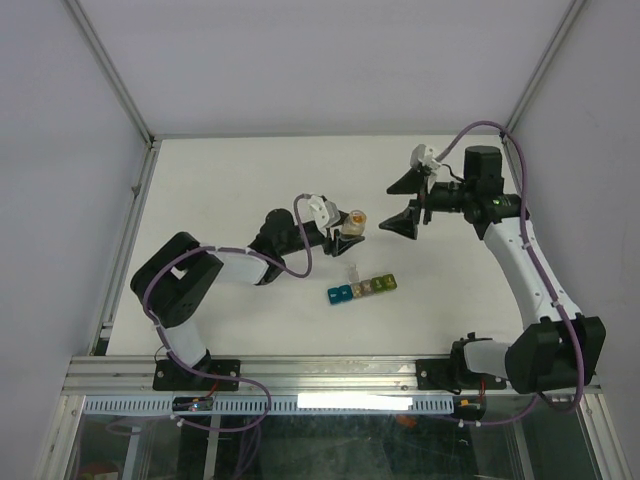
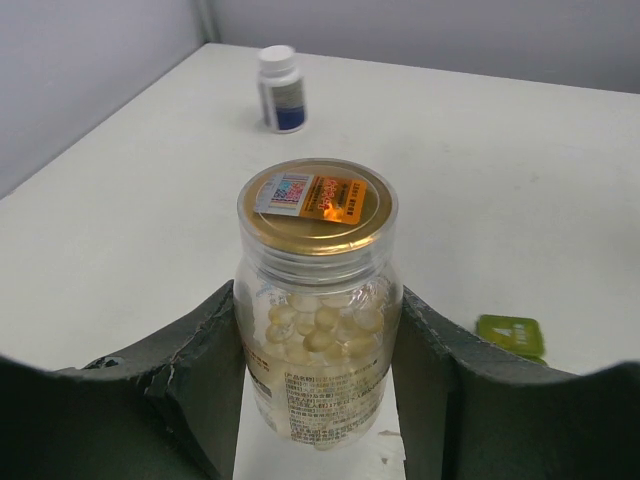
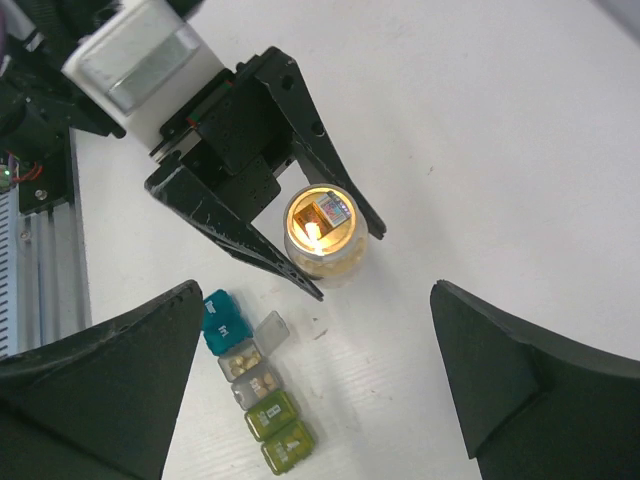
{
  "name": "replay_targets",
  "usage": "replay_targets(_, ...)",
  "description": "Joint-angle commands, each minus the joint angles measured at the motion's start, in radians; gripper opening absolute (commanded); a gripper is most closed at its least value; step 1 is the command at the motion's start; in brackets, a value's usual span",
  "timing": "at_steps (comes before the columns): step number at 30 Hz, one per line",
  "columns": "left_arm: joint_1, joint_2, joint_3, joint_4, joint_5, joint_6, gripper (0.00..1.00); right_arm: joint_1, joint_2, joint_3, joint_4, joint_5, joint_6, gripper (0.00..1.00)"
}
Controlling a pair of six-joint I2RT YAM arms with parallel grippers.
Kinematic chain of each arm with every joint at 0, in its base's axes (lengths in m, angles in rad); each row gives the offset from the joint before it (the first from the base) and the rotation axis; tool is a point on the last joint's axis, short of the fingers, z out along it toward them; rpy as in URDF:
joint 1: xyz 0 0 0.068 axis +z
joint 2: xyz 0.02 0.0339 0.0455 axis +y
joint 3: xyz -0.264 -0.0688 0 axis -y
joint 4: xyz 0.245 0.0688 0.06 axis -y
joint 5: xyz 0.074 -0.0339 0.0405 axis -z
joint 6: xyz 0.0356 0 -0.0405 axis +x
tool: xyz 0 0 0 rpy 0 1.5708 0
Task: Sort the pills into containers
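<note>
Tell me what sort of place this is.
Likely a robotics lab cell: left arm and right arm bolted to an aluminium rail, a white table, plain panel walls on a metal frame.

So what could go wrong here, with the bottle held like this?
1. The bottle has its lid on; if the open right gripper twists it, the bottle may turn in the left gripper.
2. One cell of the organiser stands open with pills close by; a bump could spill them.

Bottle (image 1: 356,220) just behind containers (image 1: 362,288)
</note>
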Motion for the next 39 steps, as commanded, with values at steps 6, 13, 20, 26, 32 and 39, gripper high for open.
replay_targets(6, 0.015, 0.063, 0.146, -0.007, 0.576, -0.052, 0.0, -0.012, -0.012, -0.022, -0.413, -0.286, -0.773, 0.99)
replay_targets(13, 0.013, 0.089, 0.173, -0.012, 0.629, -0.074, 0.0, 0.024, 0.0, -0.039, -0.42, -0.252, -0.813, 0.95)
replay_targets(20, 0.008, 0.097, 0.184, -0.027, 0.642, -0.07, 0.0, 0.076, 0.044, -0.037, -0.419, -0.233, -0.793, 0.84)
replay_targets(26, 0.007, 0.098, 0.184, -0.031, 0.643, -0.065, 0.0, 0.103, 0.069, -0.031, -0.417, -0.203, -0.774, 0.73)
replay_targets(32, 0.007, 0.096, 0.183, -0.03, 0.64, -0.063, 0.0, 0.122, 0.082, -0.026, -0.411, -0.184, -0.757, 0.62)
replay_targets(39, 0.006, 0.089, 0.165, 0.007, 0.61, -0.064, 0.0, 0.127, 0.081, -0.027, -0.374, -0.167, -0.705, 0.47)
